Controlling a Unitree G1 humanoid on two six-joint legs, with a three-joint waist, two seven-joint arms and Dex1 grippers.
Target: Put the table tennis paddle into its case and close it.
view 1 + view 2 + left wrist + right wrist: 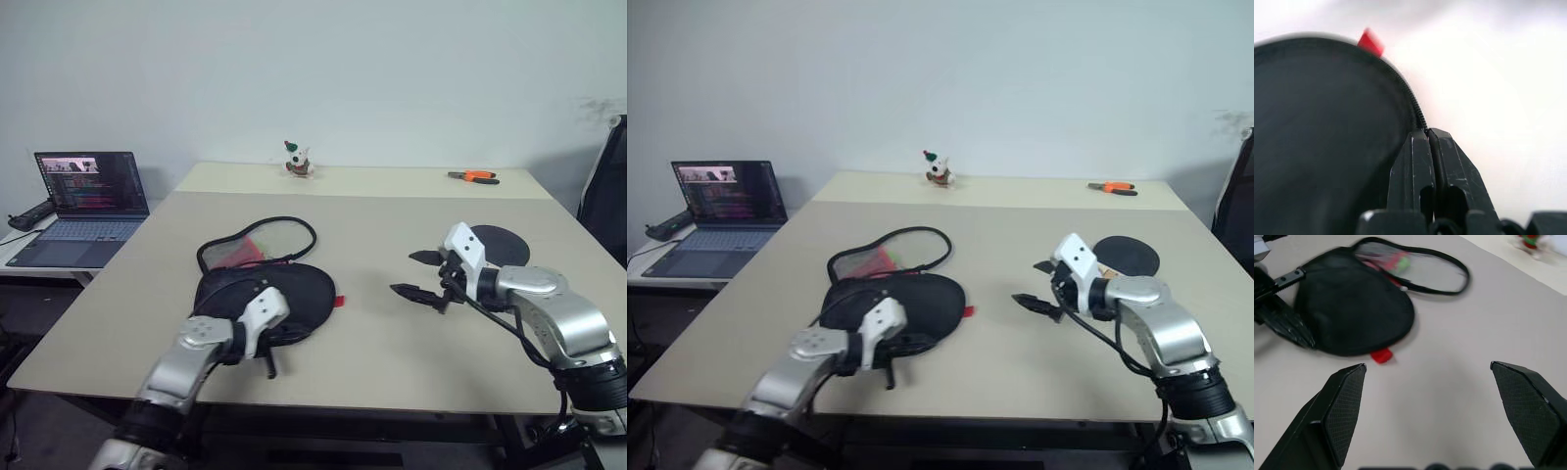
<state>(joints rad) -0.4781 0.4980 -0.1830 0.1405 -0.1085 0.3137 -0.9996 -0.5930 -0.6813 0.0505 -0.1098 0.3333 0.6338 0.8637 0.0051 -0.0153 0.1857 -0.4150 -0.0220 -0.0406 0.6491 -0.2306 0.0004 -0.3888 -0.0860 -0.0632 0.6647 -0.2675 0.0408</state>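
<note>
The case (294, 284), a black fabric pouch, lies left of centre on the table with its mesh flap (260, 245) folded open behind it and a red tab (339, 301) at its right edge. My left gripper (282, 338) is at the case's near edge. In the left wrist view its fingers (1415, 161) are shut, with the zipper rim (1418, 110) running in between the tips. The table tennis paddle (505, 245) lies flat at the right, its handle hidden behind my right arm. My right gripper (413, 274) hovers open and empty between case and paddle, pointing toward the case (1352, 303).
An open laptop (88, 191) stands on a side table at the far left. Orange-handled pliers (473, 176) and a small toy figure (298, 160) lie near the table's far edge (392, 168). A dark chair (607, 196) stands at the right.
</note>
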